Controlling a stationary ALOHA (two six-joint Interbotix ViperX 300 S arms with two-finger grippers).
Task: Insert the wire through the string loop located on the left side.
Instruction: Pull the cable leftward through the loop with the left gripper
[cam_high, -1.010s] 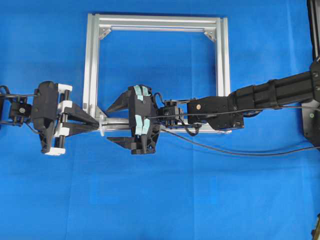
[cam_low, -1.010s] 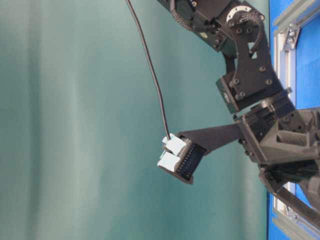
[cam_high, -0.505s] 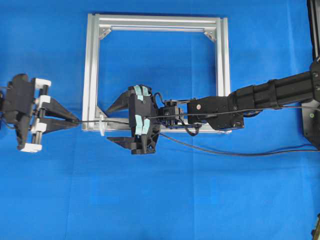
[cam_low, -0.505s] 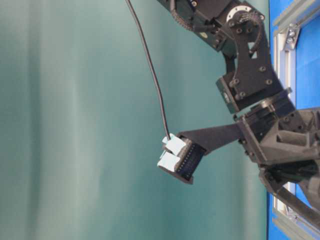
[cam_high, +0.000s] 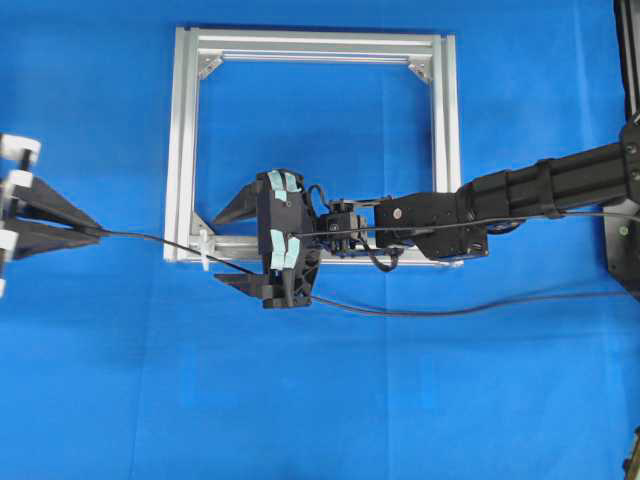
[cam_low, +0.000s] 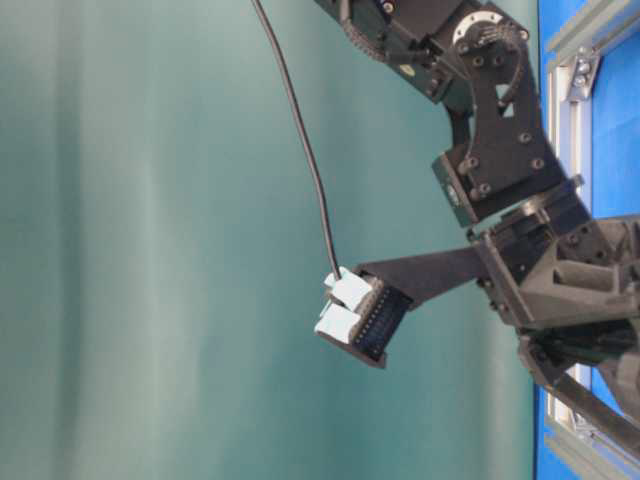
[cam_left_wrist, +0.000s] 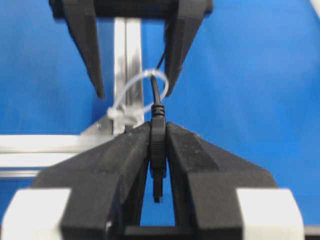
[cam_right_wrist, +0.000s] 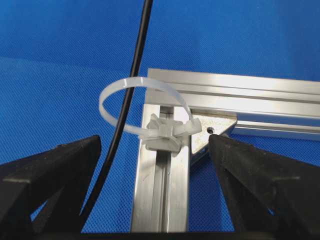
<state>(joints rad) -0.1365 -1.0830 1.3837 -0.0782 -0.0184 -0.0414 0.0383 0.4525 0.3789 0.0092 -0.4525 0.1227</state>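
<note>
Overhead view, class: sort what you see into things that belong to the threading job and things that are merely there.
Job: wire, string loop, left gripper shut on the plug, right gripper open.
Merely there: aluminium frame, blue cloth.

Square silver aluminium frame (cam_high: 187, 140) lying flat on the bench (cam_high: 320, 400), bench covered in blue cloth, triangular corner bracket (cam_right_wrist: 212, 131) inside the frame's corner, plain teal wall (cam_low: 150, 250) behind the bench

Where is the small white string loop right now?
In the overhead view, the small white string loop sits at the silver aluminium frame's lower-left corner, with the thin black wire threaded through it.
</note>
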